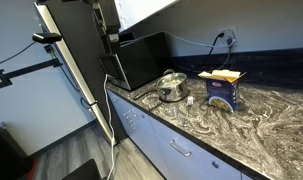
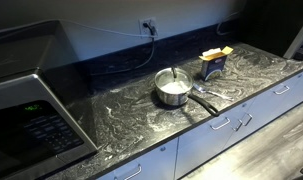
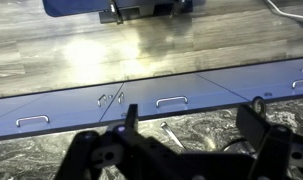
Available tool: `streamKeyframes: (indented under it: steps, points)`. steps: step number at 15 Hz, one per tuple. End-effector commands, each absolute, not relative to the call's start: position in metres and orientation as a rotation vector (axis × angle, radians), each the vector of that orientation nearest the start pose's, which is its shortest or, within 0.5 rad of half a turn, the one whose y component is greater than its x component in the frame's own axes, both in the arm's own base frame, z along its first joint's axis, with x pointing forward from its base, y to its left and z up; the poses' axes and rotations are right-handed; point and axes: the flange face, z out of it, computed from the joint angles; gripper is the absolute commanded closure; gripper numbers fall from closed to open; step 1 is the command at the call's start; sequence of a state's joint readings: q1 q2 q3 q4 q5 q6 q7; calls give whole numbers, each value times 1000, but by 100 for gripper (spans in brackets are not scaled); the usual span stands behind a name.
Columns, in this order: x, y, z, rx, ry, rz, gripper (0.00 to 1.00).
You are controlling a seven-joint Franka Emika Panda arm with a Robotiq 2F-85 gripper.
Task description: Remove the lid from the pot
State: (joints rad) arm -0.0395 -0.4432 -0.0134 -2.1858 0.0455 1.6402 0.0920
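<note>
Your gripper (image 3: 192,112) is matte black all over, and its two fingers (image 3: 131,118) are narrow with blunt tips. Behind them you see chunky black linkages (image 3: 96,155) with round pivot pins.

In the wrist view the gripper (image 3: 191,115) comes in from the bottom edge, and its black body and linkages fill the lower part of the picture. The two fingers (image 3: 131,118) are spread wide, one on each side, gripping nothing and touching nothing. In an exterior view a dark part of the arm (image 1: 108,22) hangs at the top edge, but its joints cannot be made out.
</note>
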Motion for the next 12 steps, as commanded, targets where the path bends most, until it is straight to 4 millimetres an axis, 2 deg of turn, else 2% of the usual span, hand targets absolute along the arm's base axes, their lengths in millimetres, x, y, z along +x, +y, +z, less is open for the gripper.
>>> streamKeyframes:
  steps: [1,3,8,12]
  points:
    - [437,32,558,-3003,418,92,0]
    - [456,61,553,-2961,534,14,0]
    - [499,127,525,-2912,727,-148,0]
    - [529,165,502,-2906,844,-218,0]
